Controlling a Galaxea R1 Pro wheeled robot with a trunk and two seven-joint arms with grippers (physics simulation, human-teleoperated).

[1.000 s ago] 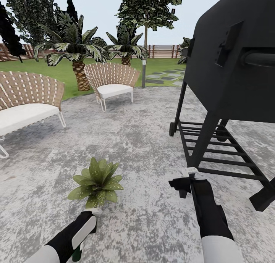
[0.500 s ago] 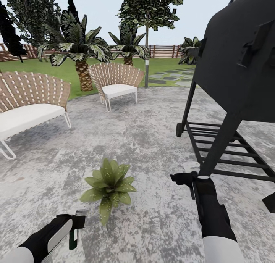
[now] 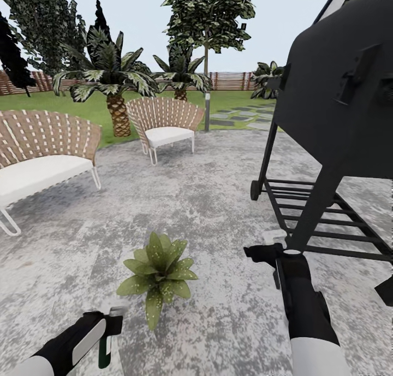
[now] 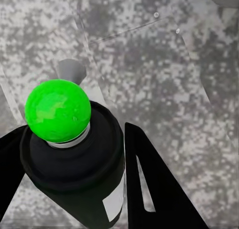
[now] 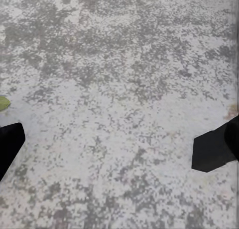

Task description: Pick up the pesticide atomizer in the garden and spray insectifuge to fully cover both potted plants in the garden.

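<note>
At lower left, the left gripper (image 3: 109,324) clamped the glossy dark pesticide atomizer (image 4: 74,159); the right gripper (image 5: 119,149) gaped wide over mottled grey paving (image 3: 218,201), beside the spiky speckled potted plant (image 3: 158,272).

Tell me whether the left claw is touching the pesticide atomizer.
Touching: the left wrist view shows the left claw with its fingers pressed against the pesticide atomizer.

The speckled green rosette's (image 3: 158,269) grey pot is hidden under its own leaves. The large black barbecue grill (image 3: 338,92) is cut off by the head view's top and right edges. Between the left jaws, the dark green-black spray bottle's (image 4: 74,164) lower body runs off the wrist picture's edge; its white trigger head is mostly hidden behind a bright green ball (image 4: 58,110).
</note>
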